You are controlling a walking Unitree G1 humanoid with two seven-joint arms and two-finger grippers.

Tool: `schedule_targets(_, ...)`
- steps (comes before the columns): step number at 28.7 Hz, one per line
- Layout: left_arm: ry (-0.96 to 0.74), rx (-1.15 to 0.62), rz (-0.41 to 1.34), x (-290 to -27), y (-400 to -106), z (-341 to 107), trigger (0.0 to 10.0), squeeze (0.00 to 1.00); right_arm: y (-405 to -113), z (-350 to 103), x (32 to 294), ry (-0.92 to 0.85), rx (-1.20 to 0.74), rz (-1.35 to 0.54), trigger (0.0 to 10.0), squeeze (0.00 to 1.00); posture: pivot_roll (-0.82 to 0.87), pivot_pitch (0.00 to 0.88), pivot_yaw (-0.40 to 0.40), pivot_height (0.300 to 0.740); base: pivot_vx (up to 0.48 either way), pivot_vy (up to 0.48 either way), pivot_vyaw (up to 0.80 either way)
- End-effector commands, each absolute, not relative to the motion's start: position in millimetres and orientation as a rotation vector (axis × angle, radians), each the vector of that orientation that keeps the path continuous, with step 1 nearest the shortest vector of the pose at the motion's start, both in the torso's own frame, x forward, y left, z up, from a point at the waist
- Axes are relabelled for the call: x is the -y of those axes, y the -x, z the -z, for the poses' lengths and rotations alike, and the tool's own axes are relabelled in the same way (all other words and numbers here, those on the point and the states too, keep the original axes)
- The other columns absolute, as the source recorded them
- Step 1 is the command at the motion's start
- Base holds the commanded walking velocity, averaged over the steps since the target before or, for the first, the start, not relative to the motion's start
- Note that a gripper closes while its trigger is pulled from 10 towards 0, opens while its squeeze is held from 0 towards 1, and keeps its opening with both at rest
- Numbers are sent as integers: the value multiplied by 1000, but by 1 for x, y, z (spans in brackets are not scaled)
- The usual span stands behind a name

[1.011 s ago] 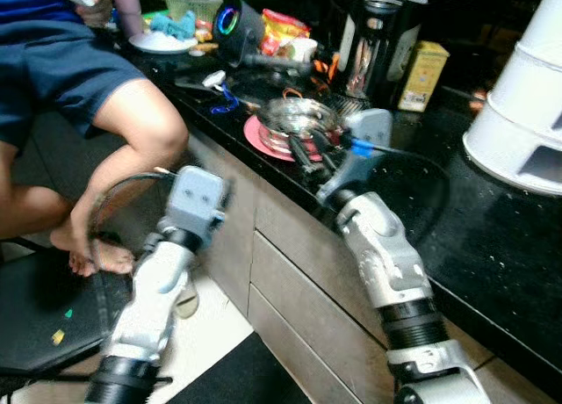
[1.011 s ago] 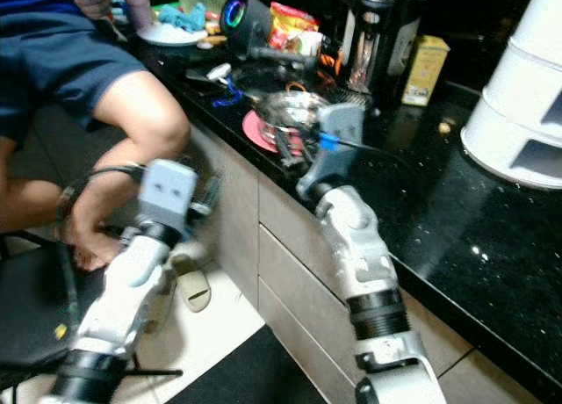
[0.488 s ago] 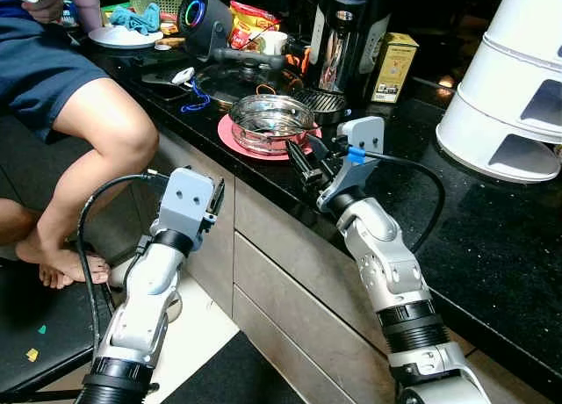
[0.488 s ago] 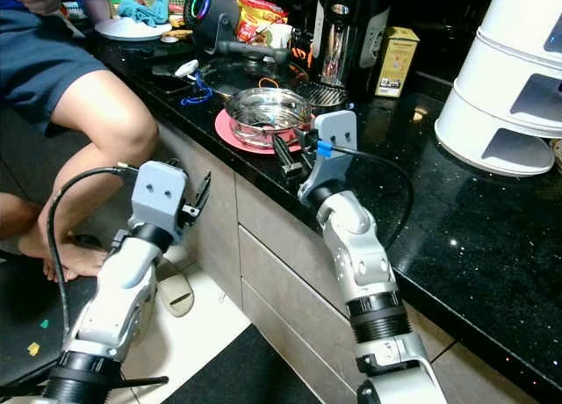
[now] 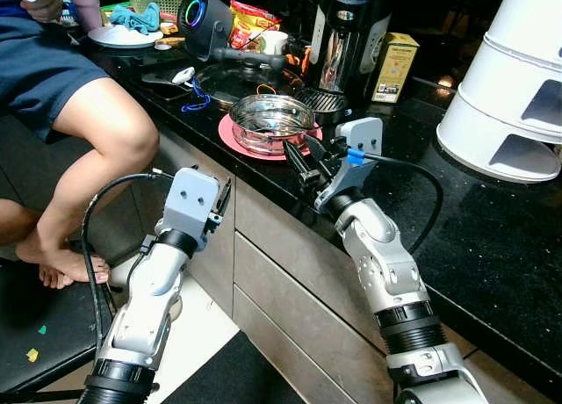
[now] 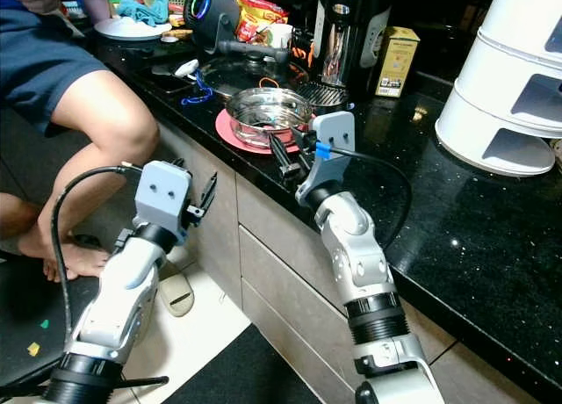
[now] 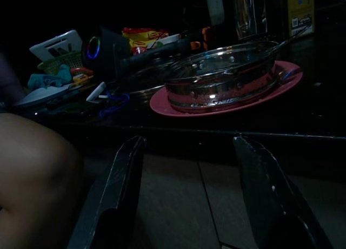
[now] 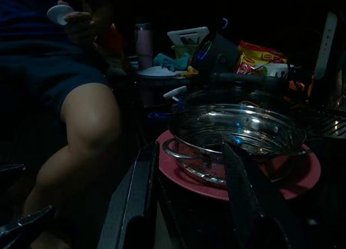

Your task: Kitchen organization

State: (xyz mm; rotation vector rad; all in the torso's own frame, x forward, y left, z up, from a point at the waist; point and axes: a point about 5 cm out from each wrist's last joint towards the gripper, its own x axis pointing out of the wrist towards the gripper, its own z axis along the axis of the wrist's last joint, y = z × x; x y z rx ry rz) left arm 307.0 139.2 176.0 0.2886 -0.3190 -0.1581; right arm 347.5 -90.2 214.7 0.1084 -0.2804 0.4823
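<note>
Black stone bench is running from the far left to the near right, carrying a steel bowl on a pink plate near its front edge, with a coffee maker and a yellow box farther back and a white tiered stand at the right. Right gripper is hovering at the bench edge just beside the plate, its fingers spread and grasping nothing. Left gripper is hanging lower before the drawers, fingers also released, while a person is sitting at the far left.
</note>
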Motion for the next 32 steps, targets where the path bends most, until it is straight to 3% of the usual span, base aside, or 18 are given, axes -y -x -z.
schedule_targets(1,-292,313,176,-137,-305,-175,10000,0,-346,-209,92,-117,272,-477,10000,0,-2,0,-72,740,251,0,0)
schedule_targets(24,-288,308,200,-132,-305,-175,10000,0,-343,-207,96,-144,273,-497,10000,0,-6,0,-72,740,277,0,0)
schedule_targets(32,-261,319,229,-126,-305,-178,10000,0,-342,-217,107,-297,308,-489,10000,0,-4,0,-71,740,133,0,-100)
